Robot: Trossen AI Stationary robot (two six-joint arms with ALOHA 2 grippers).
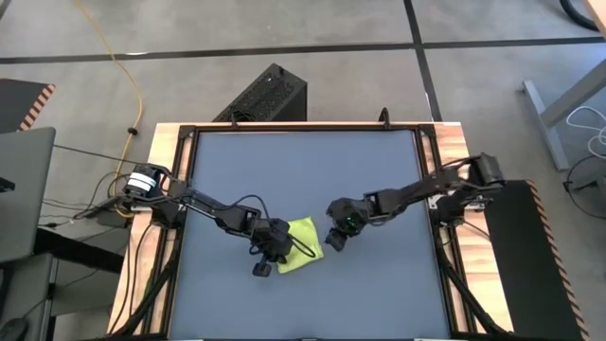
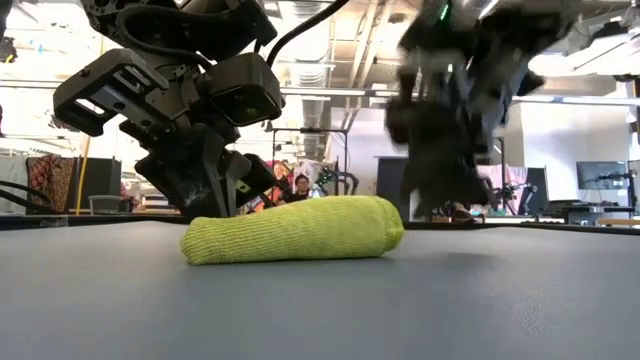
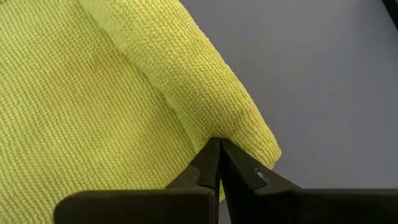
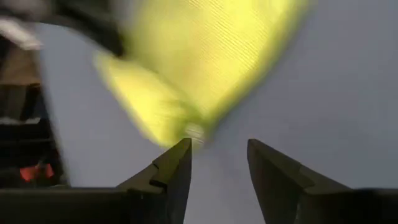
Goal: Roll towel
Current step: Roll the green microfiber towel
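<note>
Up close on the bench [image 1: 379,284], front-centre: the towel [image 2: 295,229] lies as a folded, squarish lime packet, ends a bit uneven. In the high view it sits between the two arms, nearer the left one.

Left claw [image 3: 219,144] is right on it, tips pinched together on the towel's folded edge. Prob. reason: pin that edge so the fold can't spring open. Cloth actually gripped, near a corner.

Right claw [image 4: 217,149] is just beside the towel's other end, fingers [image 4: 177,165] spread apart, nothing in them, bare bench showing in the gap. It reads as on its way to take hold of the cloth, w/ the towel lying just in front of the tips. In the low view that arm is a blur above the towel's right end.

Judgement: rolling itself not done yet; what's next is for the right claw to close on the cloth w/o dragging the flap loose.

Farther back, beyond the bench edge: room clutter, a person [image 2: 300,187] seated, not involved.
</note>
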